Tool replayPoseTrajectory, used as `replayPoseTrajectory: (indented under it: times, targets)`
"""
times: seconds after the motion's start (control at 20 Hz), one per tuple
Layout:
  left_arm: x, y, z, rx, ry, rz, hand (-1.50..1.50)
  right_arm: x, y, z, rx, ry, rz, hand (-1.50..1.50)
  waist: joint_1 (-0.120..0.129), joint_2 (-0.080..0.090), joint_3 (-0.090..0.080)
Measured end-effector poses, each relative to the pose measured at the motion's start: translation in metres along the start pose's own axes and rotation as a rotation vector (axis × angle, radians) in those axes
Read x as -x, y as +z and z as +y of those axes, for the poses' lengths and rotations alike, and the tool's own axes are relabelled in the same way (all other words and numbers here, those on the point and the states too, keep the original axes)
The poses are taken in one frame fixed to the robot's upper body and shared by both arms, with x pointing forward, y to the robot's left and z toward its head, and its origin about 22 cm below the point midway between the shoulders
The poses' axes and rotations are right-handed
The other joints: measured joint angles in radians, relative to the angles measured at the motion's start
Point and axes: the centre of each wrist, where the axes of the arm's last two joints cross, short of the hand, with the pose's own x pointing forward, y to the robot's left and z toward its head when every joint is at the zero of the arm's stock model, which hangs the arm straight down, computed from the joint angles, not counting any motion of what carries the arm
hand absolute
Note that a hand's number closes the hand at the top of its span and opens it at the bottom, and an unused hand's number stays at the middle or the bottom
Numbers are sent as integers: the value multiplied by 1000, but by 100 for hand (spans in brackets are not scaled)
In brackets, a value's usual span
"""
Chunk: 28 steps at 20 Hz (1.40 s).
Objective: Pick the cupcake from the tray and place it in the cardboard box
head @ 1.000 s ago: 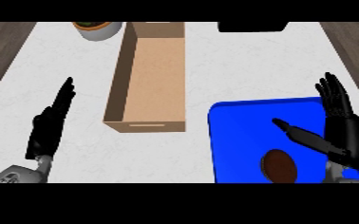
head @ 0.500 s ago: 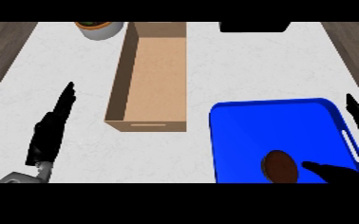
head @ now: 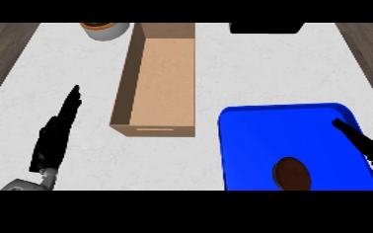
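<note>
While left hand [head: 53, 140] rests straight-fingered, cupcake [head: 292, 173] lies untouched

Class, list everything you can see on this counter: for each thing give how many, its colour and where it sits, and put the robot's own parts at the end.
Cardboard box: one, tan, open-topped, left of centre on the counter.
Tray: one, blue, lower right of the view.
Cupcake: one, brown, on the tray near its lower edge.
Pot: one, grey with an orange-brown inside, top left, beside the box's far end.
Dark object: one, black, at the top edge right of the box; cut off, so it cannot be identified.
Counter: one, white and speckled, under everything.
Left hand: one, black, fingers straight, lower left, on a grey forearm.
Right hand: one, black, only a part showing at the right edge over the tray.
</note>
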Motion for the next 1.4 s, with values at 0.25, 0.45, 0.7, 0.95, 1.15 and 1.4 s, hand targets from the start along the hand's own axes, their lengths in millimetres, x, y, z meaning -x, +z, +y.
replayPoseTrajectory:
  times: [0.25,0.45,0.7,0.95,1.15,1.4]
  targets:
    - [-4,1,-1,-3,-3,-6,0,-32,1,11,-101,51,68,-150,2,0,2]
    - [-4,4,1,4,2,-2,0,-46,-4,29,-107,72,122,-150,2,0,2]
    - [-1,6,-2,5,5,0,0,-52,-8,46,-108,95,165,-150,0,0,3]
    - [4,10,1,-4,1,7,0,-46,-10,54,-127,113,204,-150,-1,0,3]
    - [6,11,0,-12,-4,0,0,-41,-16,61,-126,114,215,-150,-2,0,3]
    - [3,4,-1,-3,2,-1,0,-42,-15,70,-127,113,211,-150,-3,0,3]
